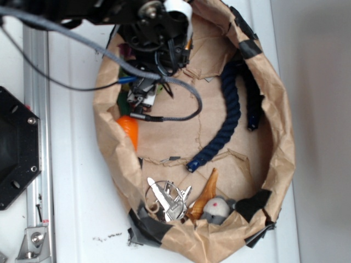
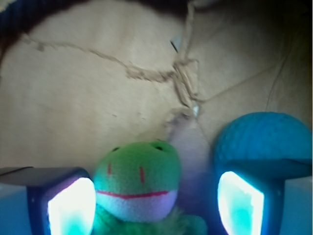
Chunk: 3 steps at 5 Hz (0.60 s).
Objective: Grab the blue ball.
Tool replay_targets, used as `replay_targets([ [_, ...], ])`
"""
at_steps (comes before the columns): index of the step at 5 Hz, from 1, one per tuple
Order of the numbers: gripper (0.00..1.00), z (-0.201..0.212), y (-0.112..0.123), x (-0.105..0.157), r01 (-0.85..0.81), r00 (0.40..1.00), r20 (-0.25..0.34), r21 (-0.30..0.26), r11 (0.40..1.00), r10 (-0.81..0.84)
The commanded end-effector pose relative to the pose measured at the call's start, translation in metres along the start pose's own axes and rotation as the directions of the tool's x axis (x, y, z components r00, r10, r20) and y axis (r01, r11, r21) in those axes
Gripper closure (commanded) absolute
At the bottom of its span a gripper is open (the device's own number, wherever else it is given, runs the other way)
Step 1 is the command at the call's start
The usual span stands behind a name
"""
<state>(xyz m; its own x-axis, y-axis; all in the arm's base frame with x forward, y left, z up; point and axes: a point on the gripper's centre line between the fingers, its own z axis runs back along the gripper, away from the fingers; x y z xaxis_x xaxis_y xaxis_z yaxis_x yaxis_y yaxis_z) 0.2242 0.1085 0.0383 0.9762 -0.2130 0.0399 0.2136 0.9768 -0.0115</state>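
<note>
1. gripper (image 2: 156, 205) — jaws parted and holding nothing; in the wrist view two glowing pads (image 2: 73, 208) frame the lower edge. the gap between them sits over the green plush toy, not over the ball. in the exterior view the gripper (image 1: 143, 94) is low at the upper left of the bin, largely hidden by the arm and its cables.
2. green plush toy (image 2: 137, 178) — frog face with red stitched mouth, directly between the pads, soft and pile-covered.
3. blue ball (image 2: 264, 139) — teal-blue, round, matte and dimpled, lying on the paper floor just beside the toy on the right of the wrist view; the right-side pad overlaps its lower part. not identifiable in the exterior view, being under the arm. judged light, slightly yielding and grippy rather than slick; likely to roll if nudged off-centre. best taken across its widest middle, one pad on each side, which calls for a sideways shift toward it first.
4. paper bin (image 1: 279, 159) — crumpled brown paper wall, taped with black patches, creased floor.
5. orange object (image 1: 129, 130) — against the left wall, near the gripper; kind unclear.
6. navy rope (image 1: 225, 123) — long, curving through the middle right, well apart from the ball.
7. metal keys on a ring — near the lower wall.
8. small grey-and-white plush toy with red nose (image 1: 216, 207) — lower wall, beside a tan piece.
9. worktop (image 1: 82, 181) — white, carries the bin.
</note>
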Motion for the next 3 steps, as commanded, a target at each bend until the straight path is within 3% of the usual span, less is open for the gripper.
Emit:
replay_targets([
  [1, 0.0, 0.013, 0.021, 0.028, 0.071, 0.997, 0.015, 0.063, 0.995, -0.072],
  [3, 0.0, 0.024, 0.029, 0.029, 0.082, 0.996, 0.017, 0.117, 0.99, -0.085],
])
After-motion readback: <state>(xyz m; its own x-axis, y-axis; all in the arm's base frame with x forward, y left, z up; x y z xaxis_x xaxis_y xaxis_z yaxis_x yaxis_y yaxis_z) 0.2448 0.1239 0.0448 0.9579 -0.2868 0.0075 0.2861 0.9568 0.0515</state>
